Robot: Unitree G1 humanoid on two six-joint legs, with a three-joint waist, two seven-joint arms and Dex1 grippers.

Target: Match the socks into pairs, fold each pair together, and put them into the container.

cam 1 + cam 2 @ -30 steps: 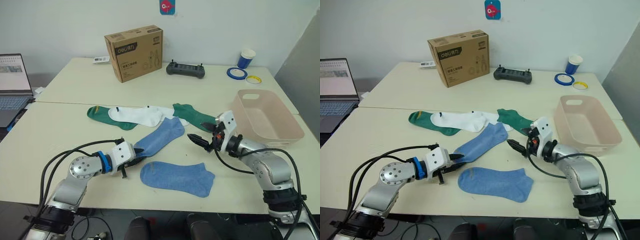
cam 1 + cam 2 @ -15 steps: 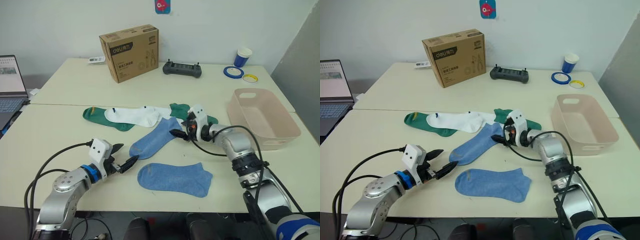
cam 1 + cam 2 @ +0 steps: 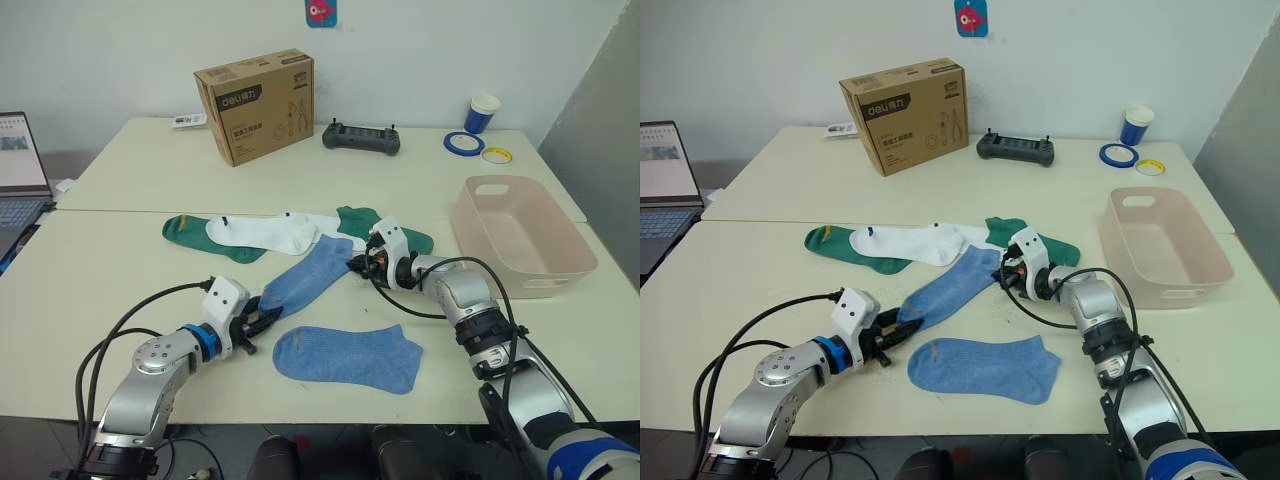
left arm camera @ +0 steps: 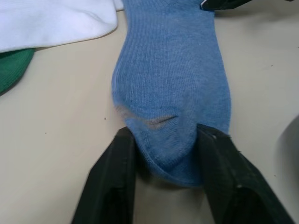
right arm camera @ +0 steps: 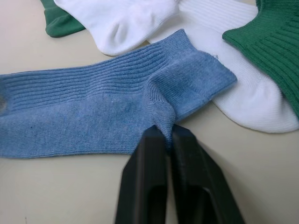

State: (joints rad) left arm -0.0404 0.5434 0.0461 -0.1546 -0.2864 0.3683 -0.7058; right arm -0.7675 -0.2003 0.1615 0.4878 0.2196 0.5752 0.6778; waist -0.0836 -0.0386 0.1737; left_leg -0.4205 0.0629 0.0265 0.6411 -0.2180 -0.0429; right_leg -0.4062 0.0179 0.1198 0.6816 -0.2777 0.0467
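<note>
**Both grippers on one blue sock**

The slanted blue sock (image 3: 308,278) lies near the middle of the desk (image 3: 110,260), running from about 7 o'clock up toward 1 o'clock. The right gripper (image 5: 166,131) has its jaws pinched shut on a raised fold of fabric at the sock's upper end. The left gripper (image 4: 163,154) is at the sock's lower end, jaws set narrowly apart with the rounded tip of the sock sitting between the two black fingers (image 4: 114,177); the fingers touch the fabric on either side, but the tip is not yet held.

A second blue sock (image 3: 348,357) lies flat at 6 o'clock from the first, near the front edge of the desk, apart from both grippers.

At 12 o'clock from the slanted sock, the white socks (image 3: 262,231) overlap one another in a row. One green sock (image 3: 190,232) pokes out at their 9 o'clock end, and the other green sock (image 3: 362,220) lies at the 3 o'clock end, just behind the right gripper.

The pink tub (image 3: 480,223) sits at 3 o'clock on the desk, well apart from the socks.

A cardboard box (image 3: 256,105) stands toward the far side.
</note>
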